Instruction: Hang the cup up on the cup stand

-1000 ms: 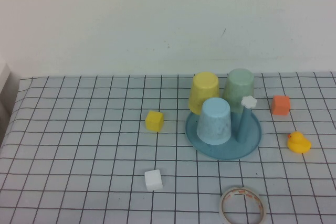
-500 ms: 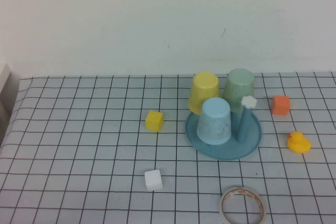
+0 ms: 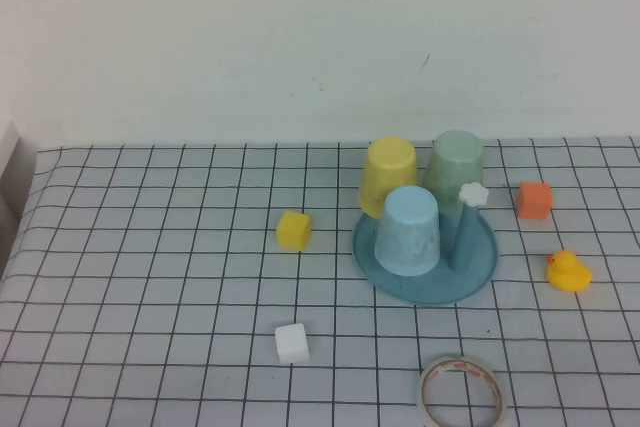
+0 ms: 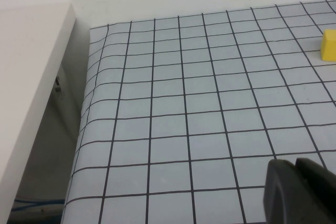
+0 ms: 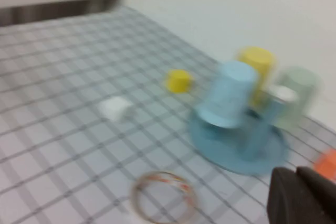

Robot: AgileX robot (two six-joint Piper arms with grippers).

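The light blue cup (image 3: 409, 231) sits upside down on the round blue-grey cup stand (image 3: 425, 288), at its front left; it also shows in the right wrist view as the cup (image 5: 228, 94) on the cup stand (image 5: 237, 153). One bare peg with a white flower cap (image 3: 473, 193) rises beside it. Neither arm appears in the high view. My left gripper (image 4: 295, 165) is shut over bare grid cloth near the table's left edge. My right gripper (image 5: 296, 173) is shut, hovering off to the stand's near right side with nothing in it.
A yellow cup (image 3: 389, 176) and a pale green cup (image 3: 455, 169) stand inverted at the stand's back. Around it lie a yellow cube (image 3: 294, 230), a white cube (image 3: 292, 343), an orange cube (image 3: 534, 200), a yellow duck (image 3: 567, 272) and a tape roll (image 3: 461, 393).
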